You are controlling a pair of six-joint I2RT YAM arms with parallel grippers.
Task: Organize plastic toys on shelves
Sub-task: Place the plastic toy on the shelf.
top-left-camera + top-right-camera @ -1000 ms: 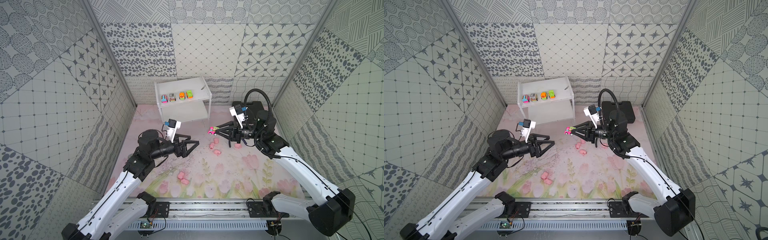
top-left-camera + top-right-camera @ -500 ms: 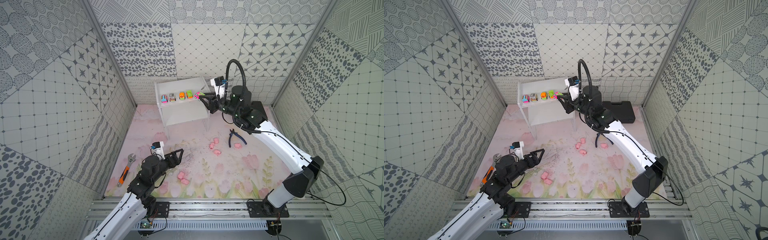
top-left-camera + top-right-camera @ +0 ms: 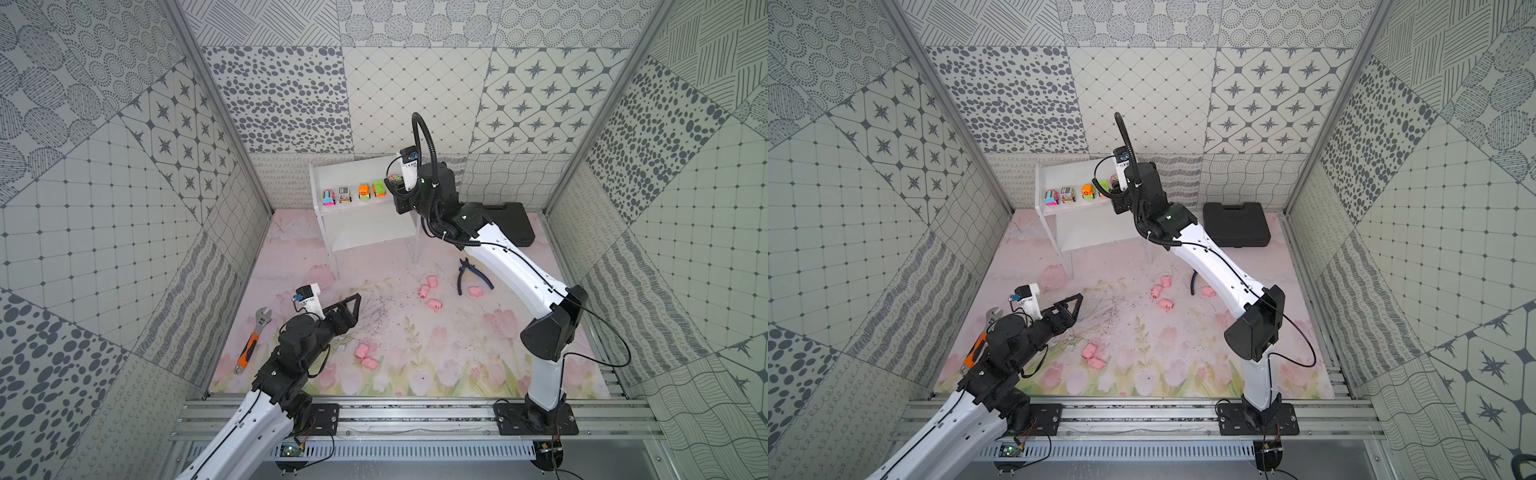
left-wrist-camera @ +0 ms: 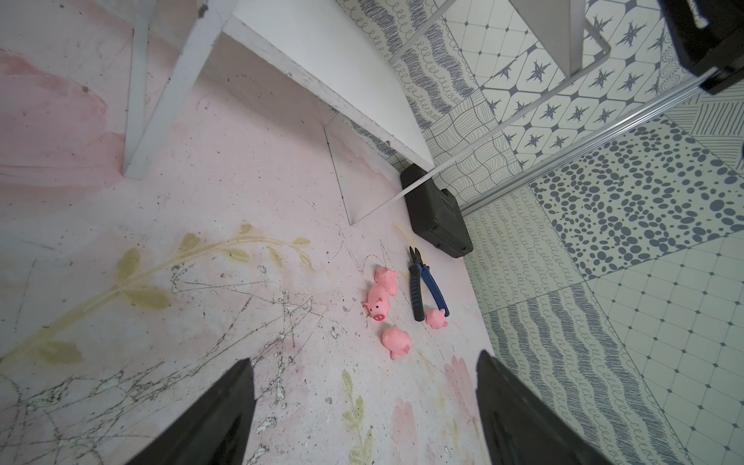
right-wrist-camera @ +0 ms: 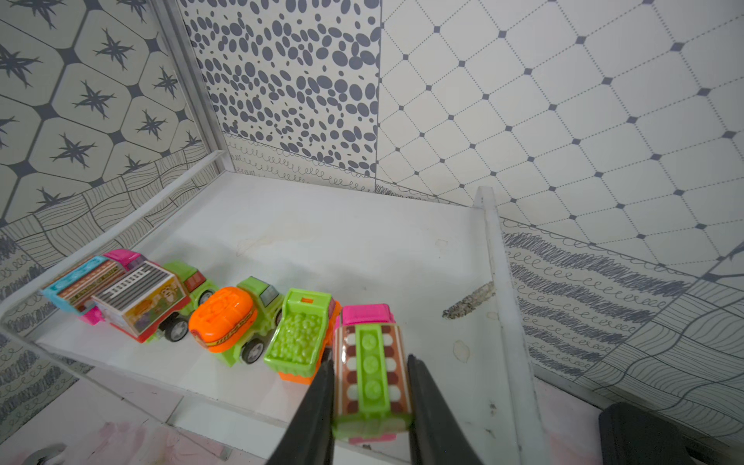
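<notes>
Your right gripper (image 5: 369, 360) is clamped on the pink-and-green plastic toy car (image 5: 368, 346) over the top board of the white two-tier rack (image 5: 322, 241), just beside the green tipper car (image 5: 300, 342). Meanwhile your left gripper (image 4: 363, 358) is wide open, small pink plastic pigs (image 4: 378, 300) ahead of it.

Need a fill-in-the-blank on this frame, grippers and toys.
1. The right gripper is shut on a toy car with a ____ cab.
2. Beside it, ____ other cars stand on the rack's top board.
3. The left gripper is ____, holding nothing.
4. The pliers on the mat have ____ handles.
Missing: pink; four; open; blue.
</notes>
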